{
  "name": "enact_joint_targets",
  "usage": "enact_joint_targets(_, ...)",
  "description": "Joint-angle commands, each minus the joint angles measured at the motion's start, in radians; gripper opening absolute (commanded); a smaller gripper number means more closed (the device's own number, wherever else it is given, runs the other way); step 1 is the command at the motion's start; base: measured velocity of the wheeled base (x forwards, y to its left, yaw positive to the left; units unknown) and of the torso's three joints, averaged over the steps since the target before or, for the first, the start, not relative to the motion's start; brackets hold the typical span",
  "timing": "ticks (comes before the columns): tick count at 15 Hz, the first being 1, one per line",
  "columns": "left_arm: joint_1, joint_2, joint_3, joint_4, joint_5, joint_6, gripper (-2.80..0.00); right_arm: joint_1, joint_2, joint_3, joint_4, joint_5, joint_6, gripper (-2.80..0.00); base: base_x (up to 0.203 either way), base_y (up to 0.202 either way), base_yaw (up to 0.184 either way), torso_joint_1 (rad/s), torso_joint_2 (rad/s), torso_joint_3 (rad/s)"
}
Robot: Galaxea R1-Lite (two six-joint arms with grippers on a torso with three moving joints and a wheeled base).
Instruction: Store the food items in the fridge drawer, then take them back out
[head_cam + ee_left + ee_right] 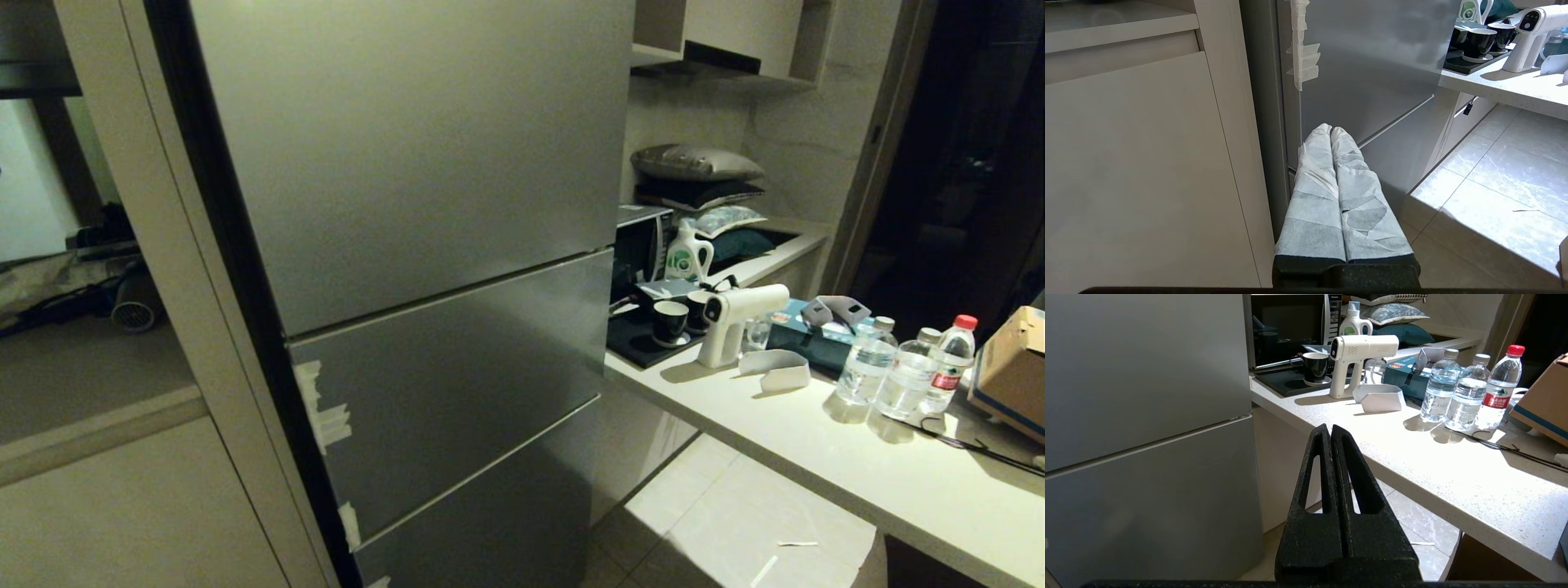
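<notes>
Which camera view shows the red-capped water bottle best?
The right wrist view: the red-capped water bottle stands unobstructed on the counter, label readable. The head view shows it smaller, partly behind another bottle. The left wrist view misses it.

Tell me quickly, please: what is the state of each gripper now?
Left gripper: closed, holding nothing, in front of the fridge.
Right gripper: closed, holding nothing, near the counter.

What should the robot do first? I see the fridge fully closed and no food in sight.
Probably bring the left gripper, shut and nearest the taped edge, up to the fridge's middle drawer front to pull it open; the right gripper is shut too.
</notes>
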Motion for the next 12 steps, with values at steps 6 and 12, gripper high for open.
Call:
enact_joint_targets(6, -0.001, 0.039, -0.163, -0.013, -0.043, 0.045, -2.8, 0.0, 0.0, 0.031, -0.002, -0.002, 0.017, -2.8, 0.0, 0.0, 0.0, 0.0, 0.0, 0.0)
enact_joint_targets(12, 0.0, 0.699, -0.32, -0.069, -0.121, -0.123, -2.8, 0.0, 0.0, 0.029, -0.002, -0.002, 0.014, -2.8, 0.0, 0.0, 0.0, 0.0, 0.0, 0.0)
